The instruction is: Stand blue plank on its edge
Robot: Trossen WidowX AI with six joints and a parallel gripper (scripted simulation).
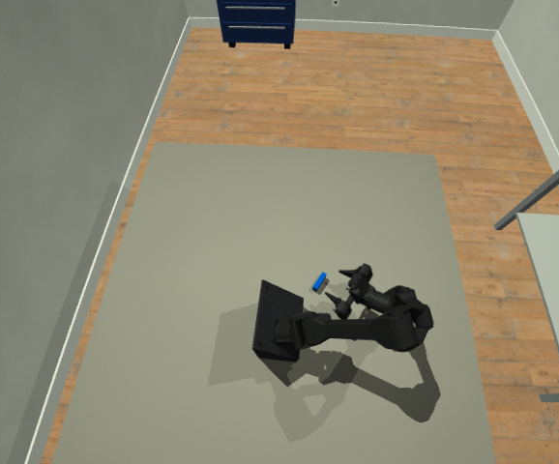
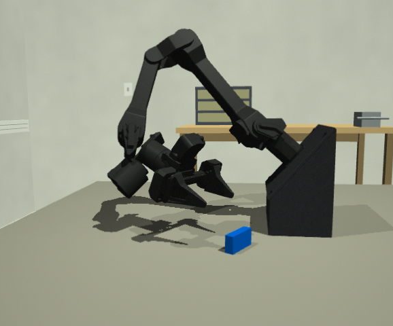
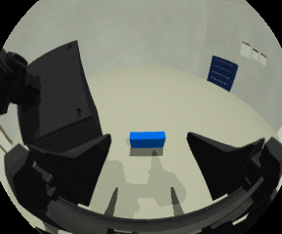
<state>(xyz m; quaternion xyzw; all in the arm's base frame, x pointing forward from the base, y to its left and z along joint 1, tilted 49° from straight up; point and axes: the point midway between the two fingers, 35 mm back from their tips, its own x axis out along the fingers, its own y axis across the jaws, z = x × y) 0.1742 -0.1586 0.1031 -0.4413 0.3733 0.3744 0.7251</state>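
The blue plank (image 2: pixel 238 239) stands on its long edge on the grey mat, close to the arm's black base (image 2: pixel 300 185). It also shows in the overhead view (image 1: pixel 319 281) and in the wrist view (image 3: pixel 147 138), straight ahead between the fingers' line. My gripper (image 2: pixel 217 197) is open and empty. It hangs low over the mat, tilted down, a short way back from the plank and not touching it. In the overhead view the gripper (image 1: pixel 338 285) sits just right of the plank.
The arm's slanted black base (image 1: pixel 276 319) stands on the mat next to the plank. A blue drawer cabinet (image 1: pixel 255 20) is at the far wall. A wooden table (image 2: pixel 287 130) with a shelf unit stands behind. A grey table (image 1: pixel 557 279) is at the right.
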